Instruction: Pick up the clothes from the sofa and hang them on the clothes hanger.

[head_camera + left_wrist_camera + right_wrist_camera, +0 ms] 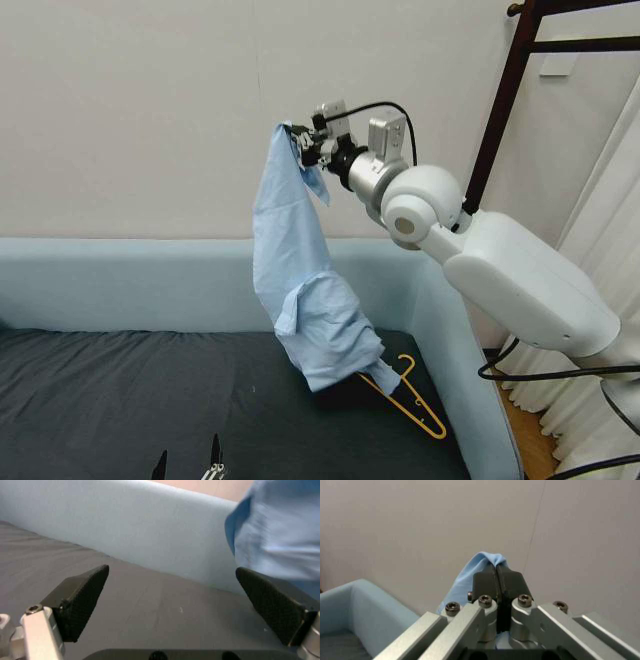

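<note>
Lift stage of the hanging task. The right gripper (305, 148), clenched on the top edge of a light blue fabric shirt (300, 300), held the garment high above the pale blue sofa with a dark grey seat (120, 290), close to the sofa's right end. The shirt hung full length, and its bunched lower folds reached down to the seat, draped over a yellow wire hanger (415, 400) lying there. The left gripper (172, 603) hovered low over the sofa seat with its jaws spread wide and nothing between them. A dark wooden clothes stand (500, 120) rose just beyond the sofa's right end. The pick-up appeared complete; the next move would probably call for lowering the shirt onto the sofa seat and letting go.
</note>
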